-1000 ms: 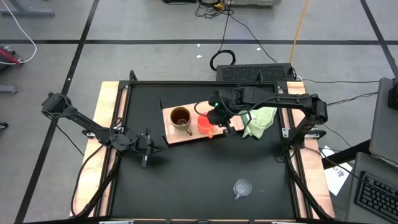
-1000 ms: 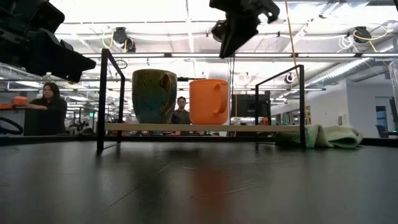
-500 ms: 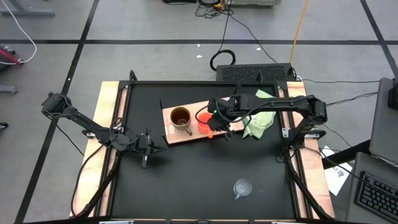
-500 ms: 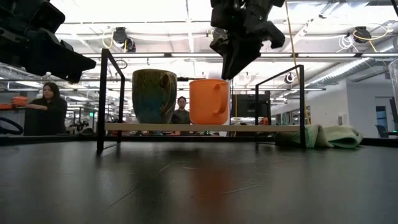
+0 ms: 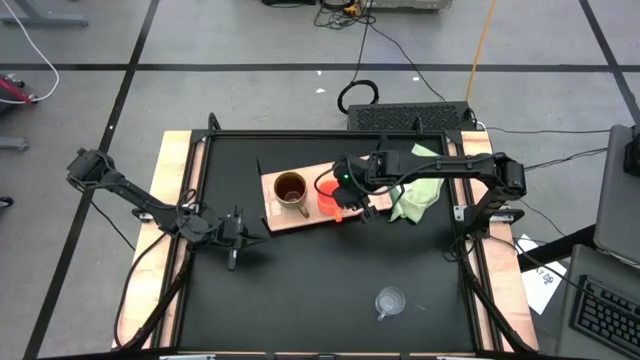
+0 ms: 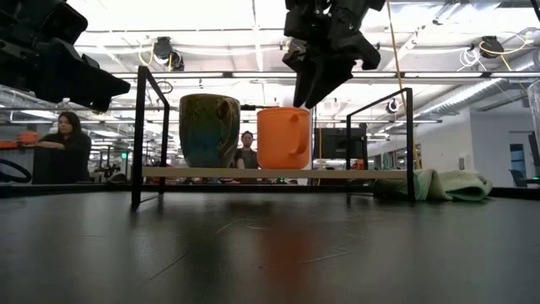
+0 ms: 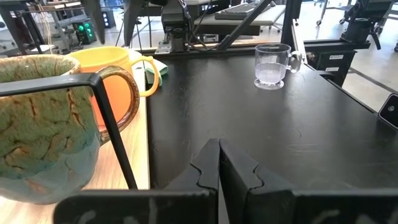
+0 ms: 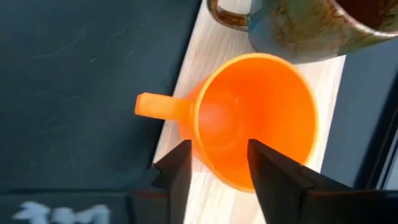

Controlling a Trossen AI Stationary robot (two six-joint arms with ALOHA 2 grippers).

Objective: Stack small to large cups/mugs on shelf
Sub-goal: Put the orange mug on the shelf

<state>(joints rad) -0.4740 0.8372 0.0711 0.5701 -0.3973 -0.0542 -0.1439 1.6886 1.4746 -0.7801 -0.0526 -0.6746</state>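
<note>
The light-wood shelf (image 5: 283,221) stands on the black table. On it stand the brown-gold mug (image 5: 290,187) and, to its right, the orange cup (image 5: 328,199), both upright on their bases (image 6: 283,138). My right gripper (image 6: 310,101) is open, pointing down just above the orange cup's rim (image 8: 261,118), on the right side. The small clear cup (image 5: 388,301) stands upright on the table near the front edge. My left gripper (image 5: 235,240) is shut and empty, left of the shelf (image 7: 217,163).
A light green cloth (image 5: 418,195) lies crumpled at the shelf's right end. The shelf's black bracket frames (image 6: 139,135) rise at both ends. People sit in the room beyond the table (image 6: 63,148). Open black table lies between the shelf and the clear cup.
My right gripper has come down and a little toward the table's left, from well above the shelf to just over the orange cup's rim. The cups have stayed where they were.
</note>
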